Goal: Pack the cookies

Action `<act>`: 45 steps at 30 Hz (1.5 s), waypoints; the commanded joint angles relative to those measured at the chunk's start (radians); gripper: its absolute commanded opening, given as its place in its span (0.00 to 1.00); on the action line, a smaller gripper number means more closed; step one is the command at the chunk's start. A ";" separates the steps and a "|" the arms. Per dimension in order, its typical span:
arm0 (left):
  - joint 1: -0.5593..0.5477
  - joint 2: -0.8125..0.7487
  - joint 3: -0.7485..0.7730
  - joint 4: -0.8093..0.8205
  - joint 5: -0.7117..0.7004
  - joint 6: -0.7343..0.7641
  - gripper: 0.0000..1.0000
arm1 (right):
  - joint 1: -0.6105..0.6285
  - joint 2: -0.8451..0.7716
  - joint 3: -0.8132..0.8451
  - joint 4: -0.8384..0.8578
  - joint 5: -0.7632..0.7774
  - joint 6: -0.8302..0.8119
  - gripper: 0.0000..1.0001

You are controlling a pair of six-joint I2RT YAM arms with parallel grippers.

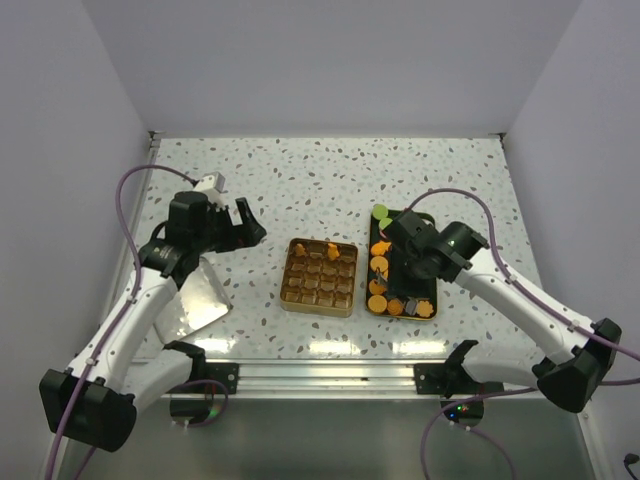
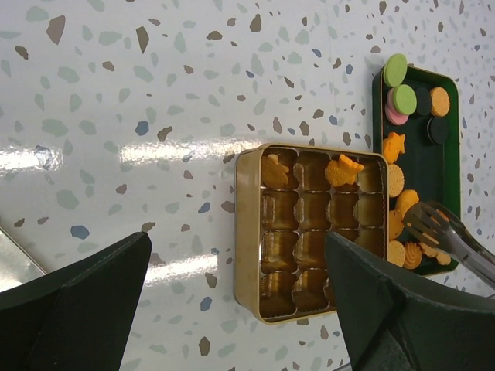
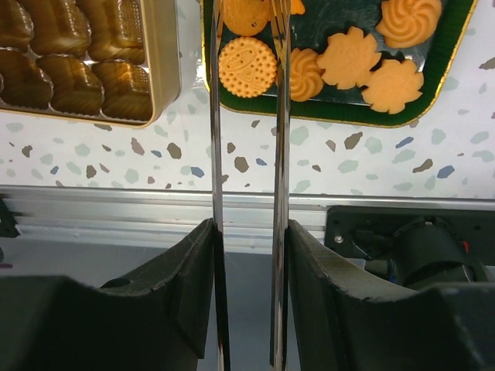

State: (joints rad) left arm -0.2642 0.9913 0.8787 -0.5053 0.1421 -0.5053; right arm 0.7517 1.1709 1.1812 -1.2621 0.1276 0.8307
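Observation:
A gold tin (image 1: 319,276) with a grid of compartments sits mid-table; two cookies (image 2: 344,170) lie in its far row. More cookies (image 3: 247,66), round, swirl and leaf shaped, lie on the dark green tray (image 1: 432,280) to its right. My right gripper (image 1: 402,268) is shut on metal tongs (image 3: 278,116), whose arms stand apart with their tips over the cookies at the tray's near end. In the left wrist view the tongs (image 2: 452,236) hover over the tray (image 2: 448,154). My left gripper (image 1: 250,225) is open and empty, above the table left of the tin (image 2: 309,232).
A silver tin lid (image 1: 205,295) lies at the near left beside the left arm. Green, pink and dark discs (image 2: 402,99) sit at the tray's far end. An aluminium rail (image 3: 116,209) runs along the table's near edge.

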 commanded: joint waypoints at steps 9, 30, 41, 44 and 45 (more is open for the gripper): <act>-0.006 0.010 0.009 0.030 0.007 0.007 1.00 | 0.000 0.035 -0.015 0.030 -0.020 -0.002 0.43; -0.006 0.010 -0.004 0.030 -0.004 0.016 1.00 | 0.014 0.059 -0.019 0.073 -0.103 0.002 0.40; -0.006 0.024 -0.014 0.042 -0.001 0.016 1.00 | 0.040 0.067 0.037 0.043 -0.111 0.008 0.38; -0.006 0.030 -0.014 0.050 0.004 0.013 1.00 | 0.041 0.061 0.034 0.047 -0.115 0.007 0.37; -0.006 0.032 -0.012 0.053 0.008 0.014 1.00 | 0.041 0.058 0.031 0.049 -0.118 0.007 0.37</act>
State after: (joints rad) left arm -0.2646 1.0176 0.8696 -0.4988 0.1421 -0.5049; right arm 0.7811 1.2388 1.1740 -1.2423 0.0372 0.8303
